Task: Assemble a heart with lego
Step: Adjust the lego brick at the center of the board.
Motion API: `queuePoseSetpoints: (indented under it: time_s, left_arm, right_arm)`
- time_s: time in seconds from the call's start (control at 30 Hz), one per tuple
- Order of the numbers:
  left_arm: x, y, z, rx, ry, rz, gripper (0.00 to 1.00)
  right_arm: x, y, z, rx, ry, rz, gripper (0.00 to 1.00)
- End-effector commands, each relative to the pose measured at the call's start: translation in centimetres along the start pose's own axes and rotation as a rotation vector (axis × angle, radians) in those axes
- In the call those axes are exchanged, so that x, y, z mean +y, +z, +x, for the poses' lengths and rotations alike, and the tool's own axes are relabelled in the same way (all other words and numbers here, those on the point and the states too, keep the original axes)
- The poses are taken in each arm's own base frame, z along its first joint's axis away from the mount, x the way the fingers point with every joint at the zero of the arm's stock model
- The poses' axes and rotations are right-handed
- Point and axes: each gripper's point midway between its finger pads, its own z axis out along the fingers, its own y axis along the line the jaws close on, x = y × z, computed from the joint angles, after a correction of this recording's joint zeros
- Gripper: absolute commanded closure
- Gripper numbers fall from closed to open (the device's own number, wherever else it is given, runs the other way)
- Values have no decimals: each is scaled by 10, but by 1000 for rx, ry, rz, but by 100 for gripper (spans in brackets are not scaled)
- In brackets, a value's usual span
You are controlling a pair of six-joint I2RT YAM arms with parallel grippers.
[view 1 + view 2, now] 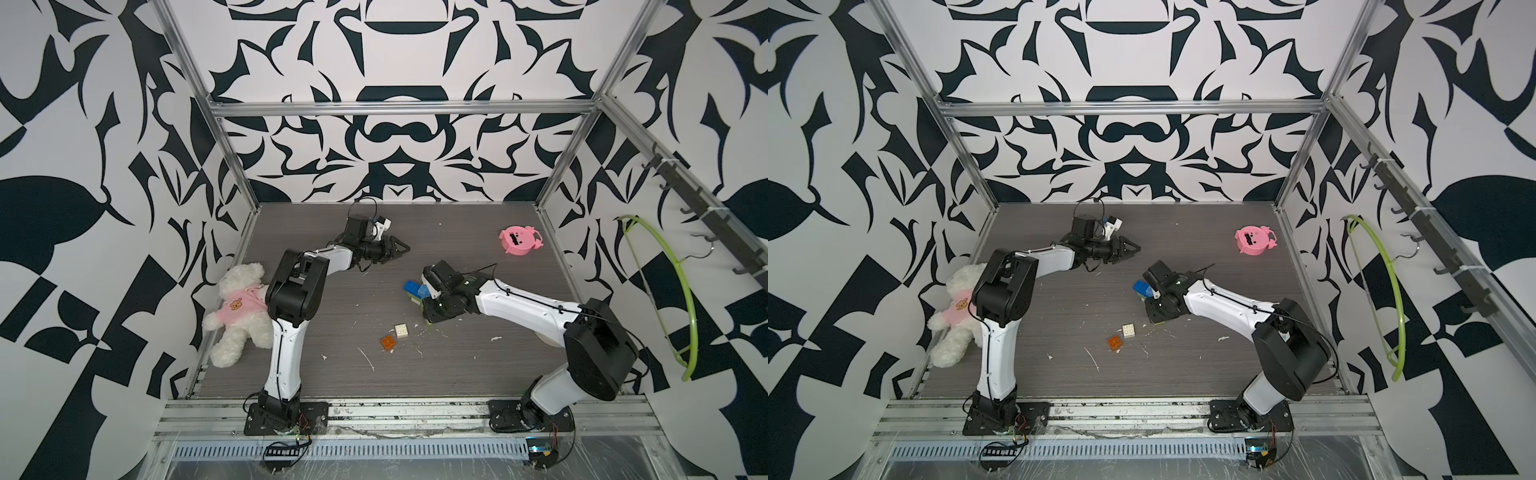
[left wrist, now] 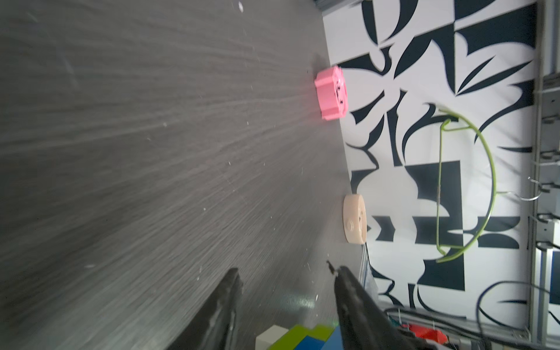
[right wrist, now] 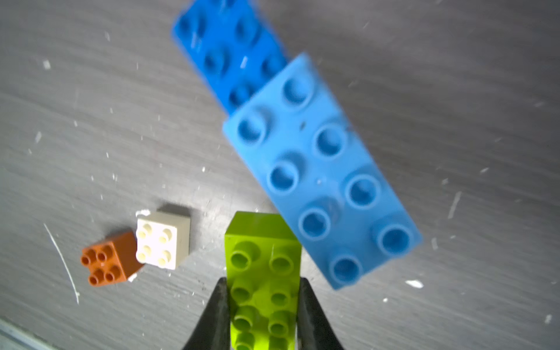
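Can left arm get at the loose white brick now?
Probably yes: left gripper looks empty, jaws apart; white brick lies in the open, only the orange brick crowding one corner; right gripper, shut on the lime green brick, is off to the side.

Blue-lime cluster (image 3: pixel 321 169) tilted; white brick (image 3: pixel 160 242), orange brick (image 3: pixel 106 260) loose, adjacent, studs up.

The tabletop (image 1: pixel 332 374) is matt grey wood-grain laminate, flecked with pale scraps. The light blue brick (image 3: pixel 321 169), lime green brick (image 3: pixel 263 272), white brick (image 3: pixel 160 239) and orange brick (image 3: pixel 106 260) are smooth moulded plastic with a faint sheen. At nine o'clock the teddy bear (image 1: pixel 241 324) is fluffy white plush in pink cloth. At two o'clock the pink toy (image 1: pixel 519 240) looks like matt plastic. The frame rail (image 1: pixel 399 109) is brushed metal.
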Motion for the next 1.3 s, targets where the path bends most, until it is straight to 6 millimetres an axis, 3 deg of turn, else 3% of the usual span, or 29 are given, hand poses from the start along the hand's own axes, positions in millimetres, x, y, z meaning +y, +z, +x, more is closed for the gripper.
queuePoseSetpoints:
  time_s: [0.0,0.23,0.57,0.73,0.93,1.1,1.27]
  left_arm:
    - [2,9,16,76,-22,21,48]
    - [-5,11,31,92,-17,19,52]
    - [-13,12,81,121,-32,6,62]
    - [-18,5,96,113,-30,-6,66]
    - [-33,15,114,143,-14,0,68]
    - [-36,12,114,127,-8,-14,67]
    - [-37,-6,95,56,37,-79,53]
  right_arm:
    - [-4,-16,-23,-85,8,-12,99]
    - [-18,-13,-33,-77,15,-3,99]
    - [-43,-14,-51,-87,31,20,99]
    - [-48,-8,-56,-74,24,26,99]
    - [-56,2,-62,-61,17,29,99]
    - [-61,-1,-65,-52,0,45,100]
    - [-69,-30,-61,-67,-10,90,100]
